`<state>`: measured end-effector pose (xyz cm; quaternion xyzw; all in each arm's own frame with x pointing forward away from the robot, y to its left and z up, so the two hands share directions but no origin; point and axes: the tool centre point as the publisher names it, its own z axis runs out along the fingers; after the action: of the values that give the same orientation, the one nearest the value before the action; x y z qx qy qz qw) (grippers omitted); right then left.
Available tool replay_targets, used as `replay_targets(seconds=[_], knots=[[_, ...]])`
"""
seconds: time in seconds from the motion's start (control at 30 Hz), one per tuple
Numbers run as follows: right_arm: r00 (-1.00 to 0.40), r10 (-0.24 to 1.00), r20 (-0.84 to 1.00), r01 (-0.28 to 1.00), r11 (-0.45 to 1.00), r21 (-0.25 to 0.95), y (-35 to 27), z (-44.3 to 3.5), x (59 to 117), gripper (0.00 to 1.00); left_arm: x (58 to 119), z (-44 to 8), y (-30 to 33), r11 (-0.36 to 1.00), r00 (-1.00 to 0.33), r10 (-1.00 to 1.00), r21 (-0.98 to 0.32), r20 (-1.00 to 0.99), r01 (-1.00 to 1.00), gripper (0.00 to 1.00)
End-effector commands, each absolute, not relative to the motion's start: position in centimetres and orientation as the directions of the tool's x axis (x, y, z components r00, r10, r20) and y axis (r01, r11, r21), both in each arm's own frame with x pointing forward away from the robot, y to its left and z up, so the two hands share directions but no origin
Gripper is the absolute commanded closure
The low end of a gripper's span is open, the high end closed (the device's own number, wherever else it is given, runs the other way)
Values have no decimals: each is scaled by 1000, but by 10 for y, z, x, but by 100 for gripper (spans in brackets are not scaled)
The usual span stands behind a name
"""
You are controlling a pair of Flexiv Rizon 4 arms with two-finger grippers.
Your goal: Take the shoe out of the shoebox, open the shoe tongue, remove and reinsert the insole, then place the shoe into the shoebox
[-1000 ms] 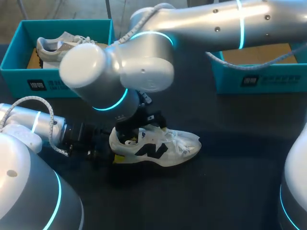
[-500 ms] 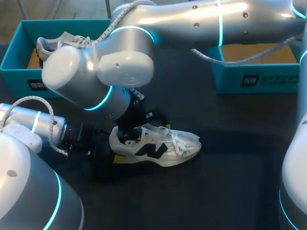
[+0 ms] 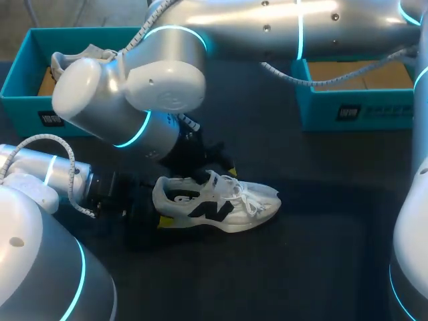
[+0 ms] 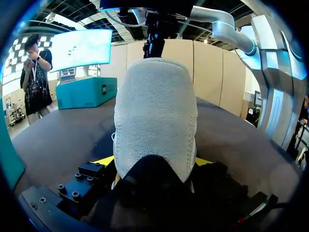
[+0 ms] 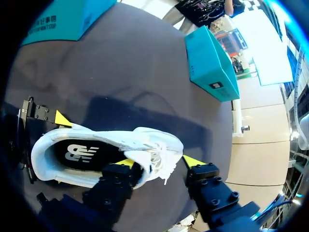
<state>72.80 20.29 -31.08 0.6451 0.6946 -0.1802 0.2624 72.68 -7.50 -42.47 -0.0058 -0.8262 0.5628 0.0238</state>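
A white shoe (image 3: 221,204) with a dark side logo lies on the black table, toe to the right. My left gripper (image 3: 159,208) is at its heel. In the left wrist view the suede heel (image 4: 154,111) fills the gap and both yellow tips press its sides. My right gripper (image 3: 215,171) hangs over the shoe's mouth. In the right wrist view it (image 5: 159,162) is open around the raised tongue (image 5: 153,157): one finger lies inside against the tongue, the other stands clear of it. The black insole (image 5: 82,153) lies in the shoe.
A teal shoebox (image 3: 23,80) at the back left holds another pale shoe (image 3: 73,61). A second teal shoebox (image 3: 361,107) stands at the back right. My bulky right arm (image 3: 134,93) stretches across the table's middle, above the shoe.
My right arm has swung left and its wrist has risen a little. Its fingers have narrowed around the tongue, which now stands up. The left arm and the shoe have kept still.
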Motion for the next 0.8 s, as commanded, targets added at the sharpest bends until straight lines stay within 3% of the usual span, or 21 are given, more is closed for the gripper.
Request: replay_targets(seconds=[0.03, 0.1, 0.17, 0.2, 0.23, 0.27, 0.8], knots=[[401, 778, -483, 905, -257, 339, 192, -309, 724, 60, 728, -426, -73, 367, -999, 34, -930, 32, -18, 100], [405, 778, -480, 904, -261, 340, 189, -308, 724, 66, 728, -426, -73, 367, -999, 34, -930, 32, -18, 100], [410, 777, -477, 902, -266, 341, 186, -308, 724, 81, 728, -426, -73, 367, -999, 34, -930, 32, -18, 100], [412, 777, -477, 901, -268, 342, 185, -308, 725, 81, 728, -426, -73, 367, -999, 34, -930, 32, -18, 100], [415, 776, -475, 900, -271, 343, 183, -307, 725, 97, 728, -426, -73, 367, -999, 34, -930, 32, -18, 100], [418, 776, -473, 898, -275, 344, 182, -307, 725, 100, 728, -426, -73, 367, -999, 34, -930, 32, -18, 100], [479, 745, -463, 873, -354, 334, 140, -320, 727, 100, 728, -426, -73, 367, -999, 34, -930, 32, -18, 100]])
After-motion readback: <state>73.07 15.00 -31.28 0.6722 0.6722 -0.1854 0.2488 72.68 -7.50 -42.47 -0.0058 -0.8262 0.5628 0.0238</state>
